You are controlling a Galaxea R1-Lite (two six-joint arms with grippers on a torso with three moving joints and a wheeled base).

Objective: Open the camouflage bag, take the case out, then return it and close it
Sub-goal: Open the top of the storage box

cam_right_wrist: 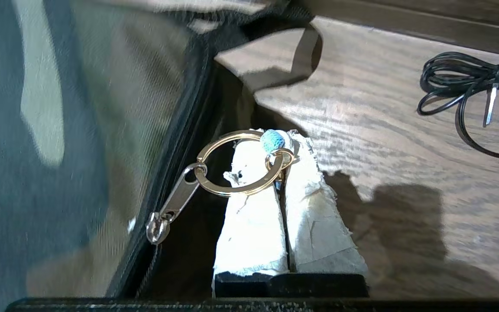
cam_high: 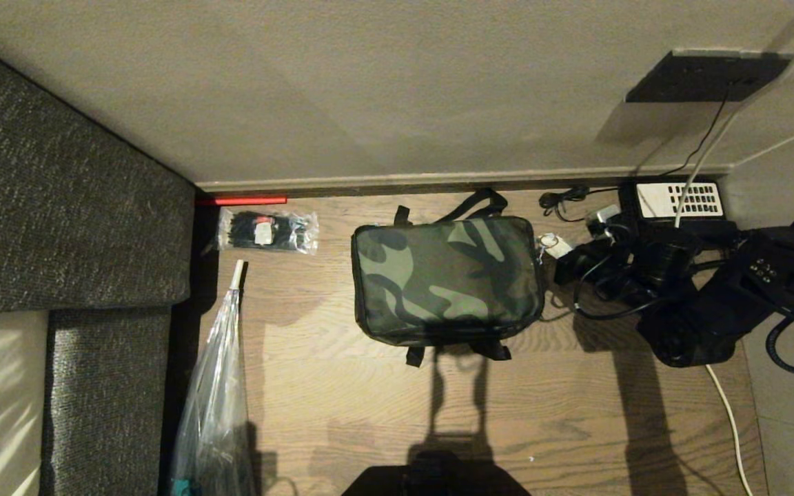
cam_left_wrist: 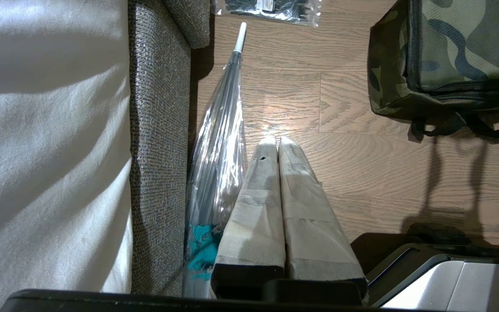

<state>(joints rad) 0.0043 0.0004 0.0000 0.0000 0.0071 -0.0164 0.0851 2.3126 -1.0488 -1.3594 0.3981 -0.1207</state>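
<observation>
Bag: the camouflage bag (cam_high: 446, 279) sits flat on the wooden floor (cam_high: 369, 406), mid-scene, just in front of the far wall, lid down and looking zipped

Right gripper: the right gripper (cam_right_wrist: 280, 138) is at the bag's right end, its taped fingers (cam_right_wrist: 249, 208) pressed together, pinching the small ring and blue bead hung on the brass key ring (cam_right_wrist: 237, 163), which links to the zipper pull (cam_right_wrist: 172, 208)

Left gripper: the left gripper (cam_left_wrist: 275, 141) hangs parked over bare floor on the near left, fingers pressed together on nothing, beside a folded clear umbrella (cam_left_wrist: 219, 143) that leans along the sofa (cam_high: 59, 227)

Case: not visible; I judge it is inside the shut bag

Progress: right at the start, I'd say, zip gripped and nothing opened

Left to do: run the zip round, lift the lid, take the case out, put it back, zip up

Clutter: a clear packet of black items (cam_high: 267, 231) far left, a black telephone (cam_high: 676, 201) and coiled cable (cam_right_wrist: 470, 82) far right
</observation>
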